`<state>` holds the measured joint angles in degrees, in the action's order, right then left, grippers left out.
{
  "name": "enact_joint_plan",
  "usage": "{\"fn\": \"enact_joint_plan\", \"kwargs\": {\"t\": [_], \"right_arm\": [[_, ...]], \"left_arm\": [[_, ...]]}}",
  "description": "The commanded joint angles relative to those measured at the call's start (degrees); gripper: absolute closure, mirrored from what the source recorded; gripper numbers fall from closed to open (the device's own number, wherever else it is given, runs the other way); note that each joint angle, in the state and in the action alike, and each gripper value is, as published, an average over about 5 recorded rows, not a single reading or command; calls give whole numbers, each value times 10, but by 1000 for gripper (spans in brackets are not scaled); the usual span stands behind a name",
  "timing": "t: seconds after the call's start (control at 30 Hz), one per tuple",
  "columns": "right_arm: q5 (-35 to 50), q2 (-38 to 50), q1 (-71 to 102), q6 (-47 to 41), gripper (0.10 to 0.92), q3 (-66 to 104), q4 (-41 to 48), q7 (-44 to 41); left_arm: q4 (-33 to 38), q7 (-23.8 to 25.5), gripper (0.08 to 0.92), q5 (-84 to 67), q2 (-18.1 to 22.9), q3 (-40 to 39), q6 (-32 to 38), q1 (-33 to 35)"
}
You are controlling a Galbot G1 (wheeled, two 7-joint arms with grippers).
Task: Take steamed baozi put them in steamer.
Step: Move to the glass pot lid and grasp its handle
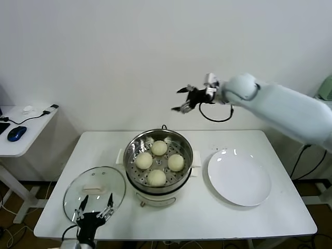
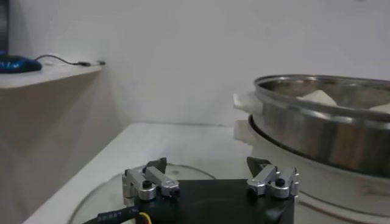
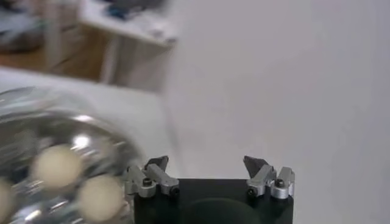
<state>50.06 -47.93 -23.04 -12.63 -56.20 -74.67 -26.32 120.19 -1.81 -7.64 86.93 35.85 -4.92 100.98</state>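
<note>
Several cream-white steamed baozi [image 1: 159, 148] lie on the perforated tray inside the shiny steamer [image 1: 133, 147] at the table's middle. My right gripper [image 1: 182, 99] hangs open and empty high above the steamer's far right side, its arm reaching in from the right. From the right wrist view, baozi [image 3: 56, 166] show below in the steamer [image 3: 73, 125], and the right gripper [image 3: 206, 163] holds nothing. My left gripper [image 1: 95, 205] rests open and empty at the table's front left, over the glass lid. The left wrist view shows the left gripper [image 2: 208, 163] facing the back wall, with the steamer [image 2: 323, 122] off to its right.
A round glass lid [image 1: 88, 188] lies flat at the front left. An empty white plate [image 1: 239, 177] sits right of the steamer. A side desk [image 1: 21, 129] with a blue mouse [image 1: 16, 133] stands at the far left. The wall is close behind the table.
</note>
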Motion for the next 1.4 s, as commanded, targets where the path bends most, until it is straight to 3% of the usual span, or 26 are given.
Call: {"fn": "enact_joint_plan", "kwargs": {"t": [0.03,0.33,0.5,0.8,1.03,1.2,1.4], "right_arm": [[-91,188,536,29,203,550,-158,259],[-163,100,910,99,203,893,-200,209],[-175,18,1016,169,203,953,-199,195],[-189,-96,1088,290,203,951,-150,166],[-210,-148,1106,313,203,924,-140,171],[-242,-172,1118,297,203,912,-154,189],[-253,-179,1116,286,203,905,-164,202]], "left_arm": [[-1,0,177,-1,-5,5,-6,-8],[-2,15,177,-9,-41,26,4,-22],[-19,32,177,27,-57,37,36,-34],[-56,19,177,51,-65,38,84,-43],[-79,-42,177,140,-67,37,114,-46],[-109,-153,177,311,-83,38,127,-52],[-177,-208,177,539,-116,53,176,-51]]}}
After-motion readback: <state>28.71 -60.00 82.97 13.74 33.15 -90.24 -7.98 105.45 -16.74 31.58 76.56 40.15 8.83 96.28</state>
